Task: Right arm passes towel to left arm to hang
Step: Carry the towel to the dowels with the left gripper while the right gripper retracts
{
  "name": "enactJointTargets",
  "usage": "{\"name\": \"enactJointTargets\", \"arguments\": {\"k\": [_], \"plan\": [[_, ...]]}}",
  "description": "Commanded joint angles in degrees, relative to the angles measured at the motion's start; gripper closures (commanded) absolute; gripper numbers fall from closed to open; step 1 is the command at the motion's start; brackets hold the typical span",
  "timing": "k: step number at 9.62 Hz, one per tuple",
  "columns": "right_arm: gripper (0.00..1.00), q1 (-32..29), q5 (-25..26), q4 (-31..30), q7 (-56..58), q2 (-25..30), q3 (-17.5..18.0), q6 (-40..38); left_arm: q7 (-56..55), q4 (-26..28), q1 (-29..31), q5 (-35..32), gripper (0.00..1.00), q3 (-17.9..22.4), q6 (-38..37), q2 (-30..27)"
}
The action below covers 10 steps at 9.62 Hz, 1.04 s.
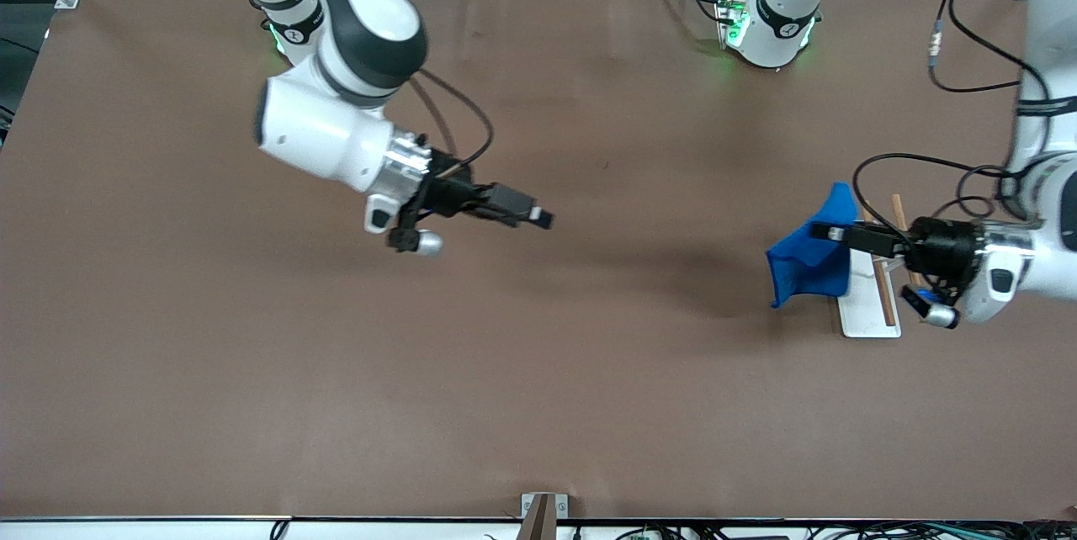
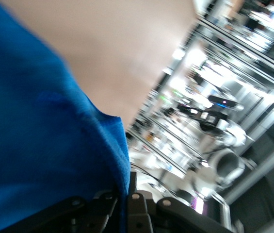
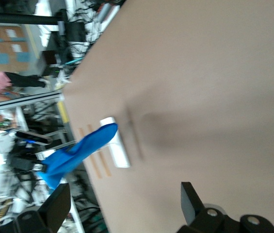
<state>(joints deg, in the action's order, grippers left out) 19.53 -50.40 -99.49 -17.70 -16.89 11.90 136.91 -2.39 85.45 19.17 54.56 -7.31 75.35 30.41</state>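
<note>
The left gripper (image 1: 823, 232) is clamped on the blue towel (image 1: 809, 258), which is held right beside the wooden rack (image 1: 881, 279); the right gripper (image 1: 543, 218) is spread empty mid-table.

Bright blue towel (image 1: 806, 258) hangs crumpled, pinched by left end effector (image 1: 823, 231).

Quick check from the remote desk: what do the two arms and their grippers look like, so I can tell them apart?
Both are white jointed arms with black bands and loose black cables. The right arm ends in a black right gripper on a silver collar; its base glows green. The left arm carries a black left gripper; its green-lit base has a small red part.
</note>
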Motion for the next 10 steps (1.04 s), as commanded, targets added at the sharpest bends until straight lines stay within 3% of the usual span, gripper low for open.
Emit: {"name": "enactJointTargets", "arguments": {"k": [1, 3, 5, 6, 8, 10], "plan": [[0.00, -2.8, 10.6, -5.4, -0.5, 5.5, -3.9, -6.8, -5.5, -1.7, -0.1, -10.2, 1.00, 1.6, 1.4, -1.6], [0.00, -9.9, 23.5, -5.4, -0.7, 8.1, -5.2, -14.3, -15.9, -1.5, -0.1, -21.3, 1.00, 2.3, 4.6, -4.8], [0.00, -16.2, 39.2, -4.7, -0.8, 11.7, -6.4, -19.7, -20.9, -0.7, 0.5, -24.3, 1.00, 3.8, 6.4, -5.1], [0.00, -16.5, 47.2, -4.5, -0.3, 13.9, -9.1, -22.6, -23.9, 0.8, 0.7, -25.0, 1.00, 4.0, 8.5, -5.4], [0.00, -16.6, 48.9, -1.5, 3.7, 16.6, -15.2, -31.9, -31.1, 2.0, 0.7, -25.3, 1.00, 4.1, 11.0, -5.4], [0.00, -16.7, 49.1, 7.8, 8.7, 16.7, -18.8, -43.0, -31.7, 2.3, 0.6, -29.0, 1.00, 4.0, 13.1, -5.0]]}}
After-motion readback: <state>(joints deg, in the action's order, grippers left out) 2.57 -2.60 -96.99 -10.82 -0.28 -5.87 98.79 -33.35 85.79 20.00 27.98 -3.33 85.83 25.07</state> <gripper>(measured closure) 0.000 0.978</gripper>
